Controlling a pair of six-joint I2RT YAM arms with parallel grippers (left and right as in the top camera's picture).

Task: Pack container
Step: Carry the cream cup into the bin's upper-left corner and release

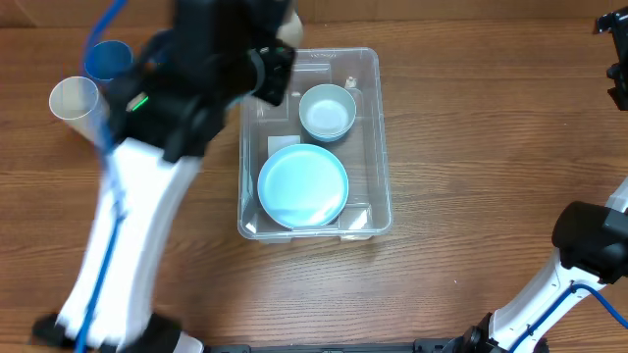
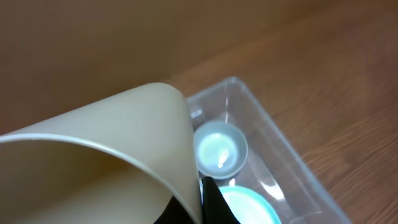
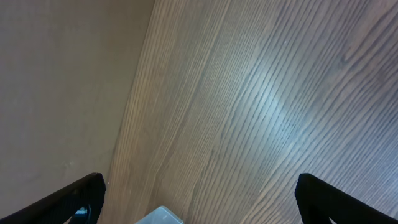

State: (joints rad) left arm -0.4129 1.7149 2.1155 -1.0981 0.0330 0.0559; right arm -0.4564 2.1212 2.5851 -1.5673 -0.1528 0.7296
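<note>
The clear container [image 1: 371, 127] sits mid-table. In it lie a light blue plate [image 1: 303, 185] and a pale blue bowl [image 1: 327, 111]. My left gripper [image 1: 275, 61] hovers over the container's far left corner, shut on the rim of a cream-coloured cup [image 2: 118, 155], which fills most of the left wrist view. A black finger [image 2: 210, 200] presses against the cup's edge, with the bowl [image 2: 219, 151], the plate [image 2: 252, 205] and the container [image 2: 283, 155] below. My right gripper [image 3: 199, 199] is open and empty over bare table; a corner of the container [image 3: 160, 216] shows beneath it.
A blue cup [image 1: 108, 59] and a translucent whitish cup [image 1: 75, 98] stand at the far left, partly behind my left arm. My right arm is at the right edge.
</note>
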